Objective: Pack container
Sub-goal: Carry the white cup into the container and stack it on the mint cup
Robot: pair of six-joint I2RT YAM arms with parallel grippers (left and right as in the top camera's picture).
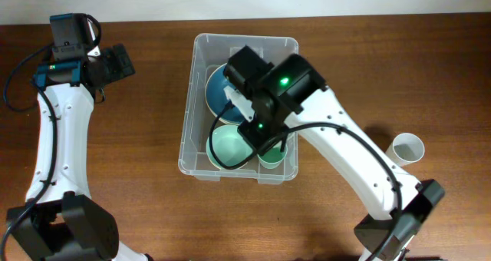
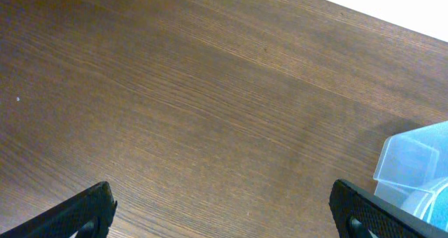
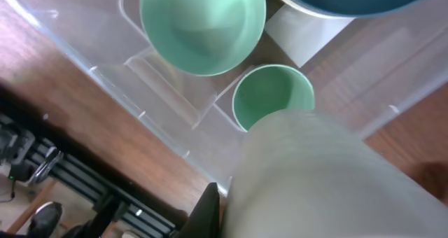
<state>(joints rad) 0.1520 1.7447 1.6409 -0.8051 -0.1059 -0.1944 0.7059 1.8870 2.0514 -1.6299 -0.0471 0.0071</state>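
Right gripper [image 1: 245, 109] is down over the container [image 1: 190, 100], jaws pinched tight. It looks to have a pale cup [image 3: 315, 175] by its wall, poised above the green cup [image 3: 269, 91] in the near right corner. The container sits mid-table, with a blue bowl [image 1: 219, 92] at its far end and a mint bowl [image 1: 230, 147] nearer. Left gripper [image 1: 115, 61] hangs far left, jaws spread wide, nothing in them. That clear bin should be light and fairly stiff, but slick, with walls that may flex. The rounded rim looks the best hold; loaded, take both short ends.
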